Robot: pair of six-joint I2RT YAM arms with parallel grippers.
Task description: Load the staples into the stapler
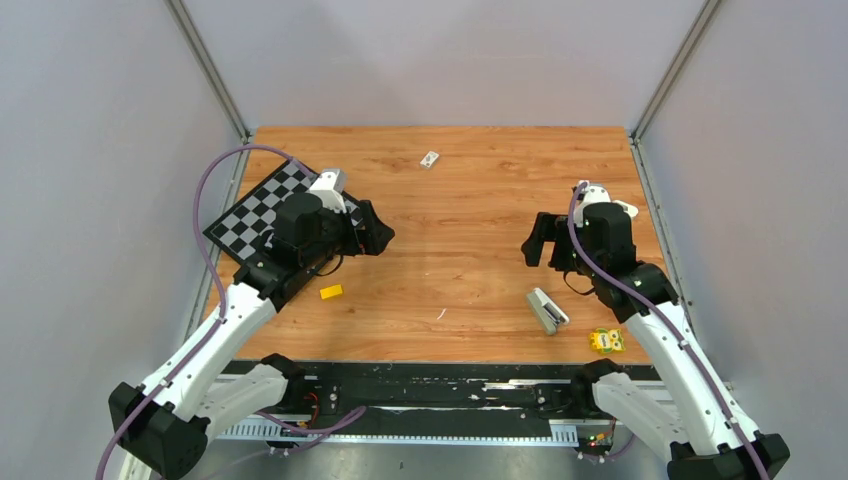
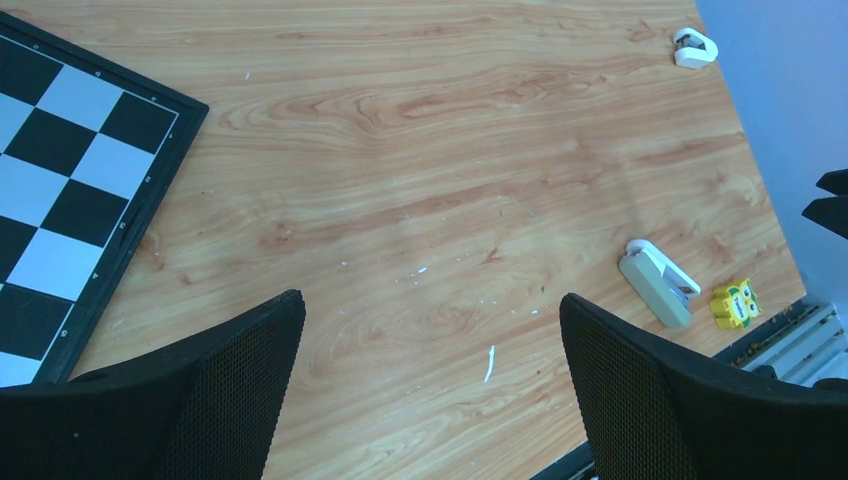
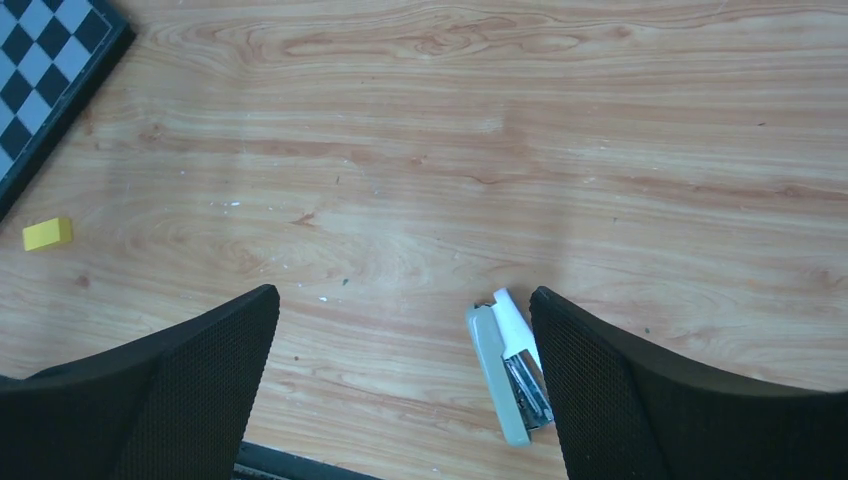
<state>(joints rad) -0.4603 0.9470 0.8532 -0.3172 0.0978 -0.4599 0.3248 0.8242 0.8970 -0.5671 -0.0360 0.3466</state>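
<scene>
Top cam: high, behind the arm bases, looking down over the whole table [image 1: 480,180]. Left wrist cam: fairly high, angled down past its own fingers [image 2: 230,390] twd the right edge. Right wrist cam: closer in, looking down & leftward. All 3 share the stapler [image 1: 547,310] & checkerboard [image 1: 255,215] corner.
</scene>
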